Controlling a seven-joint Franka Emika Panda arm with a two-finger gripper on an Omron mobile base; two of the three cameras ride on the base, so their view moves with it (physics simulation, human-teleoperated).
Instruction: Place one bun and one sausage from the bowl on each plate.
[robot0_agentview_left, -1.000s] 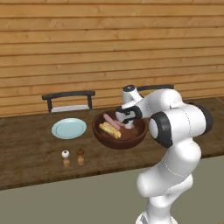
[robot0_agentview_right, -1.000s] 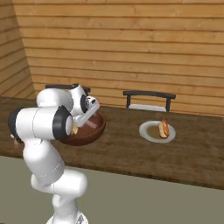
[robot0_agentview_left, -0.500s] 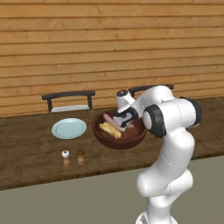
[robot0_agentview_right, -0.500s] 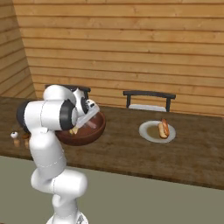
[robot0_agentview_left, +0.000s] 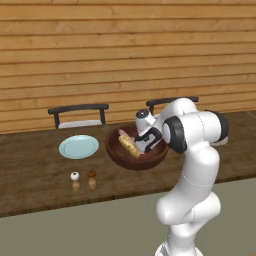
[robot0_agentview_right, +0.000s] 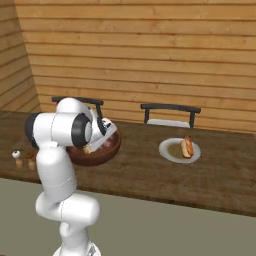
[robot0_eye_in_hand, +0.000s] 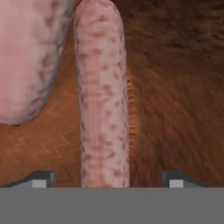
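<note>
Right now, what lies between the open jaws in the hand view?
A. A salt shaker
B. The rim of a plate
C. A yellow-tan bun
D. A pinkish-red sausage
D: in the hand view the sausage runs lengthwise down the middle between the two finger tips, on the wooden floor of the bowl; the jaws stand apart on either side of it and are not yet closed on it.

bowl (robot0_agentview_left: 136, 155): on the table (robot0_agentview_left: 35, 175), between the two plates
near plate (robot0_agentview_left: 79, 147): left of bowl
far plate (robot0_agentview_right: 172, 153): right, bearing bun (robot0_agentview_right: 186, 148)
sausage (robot0_eye_in_hand: 103, 96): in bowl, between gripper (robot0_eye_in_hand: 107, 178) tips
shakers (robot0_agentview_left: 83, 180): before near plate
</note>
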